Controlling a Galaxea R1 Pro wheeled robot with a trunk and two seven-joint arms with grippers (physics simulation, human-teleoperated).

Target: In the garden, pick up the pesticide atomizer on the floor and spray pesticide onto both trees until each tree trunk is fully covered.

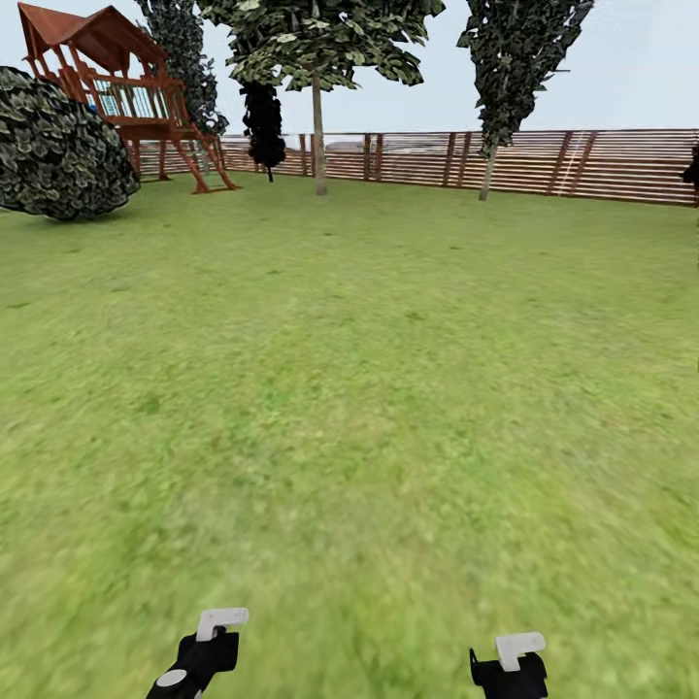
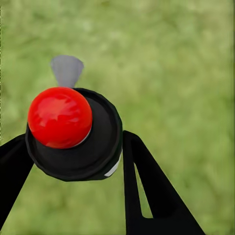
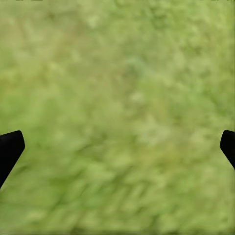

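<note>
The pesticide atomizer point(image 2: 73, 147), a dark round body with a red knob and a grey nozzle, sits between the black fingers of my left gripper point(image 2: 76, 142), which is shut on it above the grass. In the head view my left gripper point(image 1: 209, 641) and right gripper point(image 1: 510, 660) hang low at the front of the lawn. My right gripper point(image 3: 120, 142) is open, with only grass between its fingertips. Two trees stand far ahead by the fence, one with a pale straight tree trunk point(image 1: 318, 136), the other with a thinner leaning trunk point(image 1: 488, 170).
A wide green lawn point(image 1: 369, 369) stretches to a brown slatted fence point(image 1: 582, 163). A red-brown wooden playhouse point(image 1: 126, 97) and a big round bush point(image 1: 53, 146) stand at the far left.
</note>
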